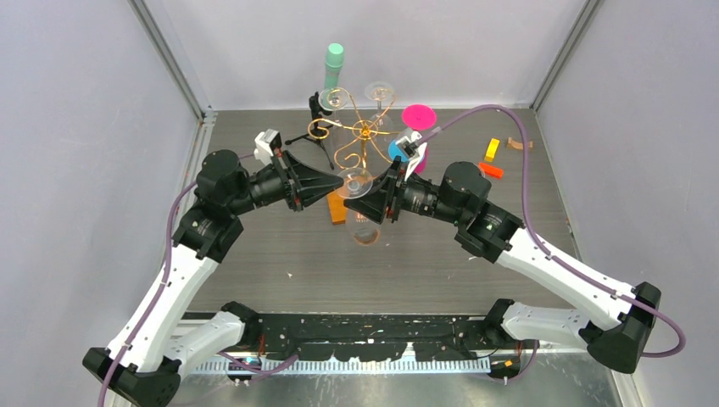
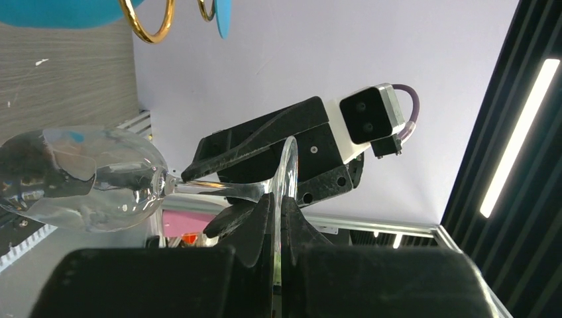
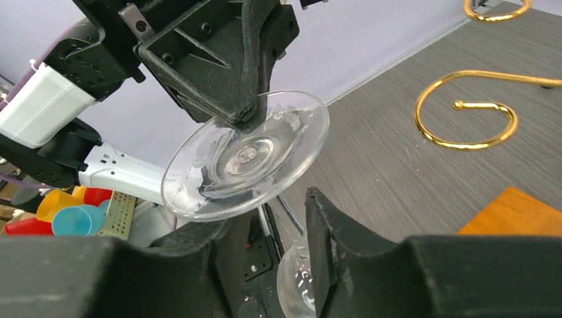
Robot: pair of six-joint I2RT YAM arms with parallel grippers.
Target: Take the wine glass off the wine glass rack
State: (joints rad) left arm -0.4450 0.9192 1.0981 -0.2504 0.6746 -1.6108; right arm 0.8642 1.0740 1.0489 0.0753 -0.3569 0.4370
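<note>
**Wine glass held inverted between both arms, clear of the rack**

The wine glass (image 2: pixel 86 179) hangs in the air just in front of the wine glass rack (image 1: pixel 365 129), over the near end of its wooden base (image 1: pixel 337 208). The nearest spiral arm (image 3: pixel 464 112) is bare and apart from the glass.

The left gripper (image 2: pixel 278 202) is closed on the rim of the foot (image 3: pixel 245 156), pinching the thin disc edge-on. This carries the glass without squeezing the fragile bowl (image 1: pixel 366 232).

The right gripper (image 3: pixel 272 212) is partly open, with one finger on each side of the stem below the foot. The gap looks wider than the stem, so it seems to guard or steady the glass rather than grip it.

The glass keeps the inverted pose it would have on the rack. Its long axis is close to vertical, with the foot up and the bowl's mouth pointing down toward the table (image 1: pixel 441 254).
</note>
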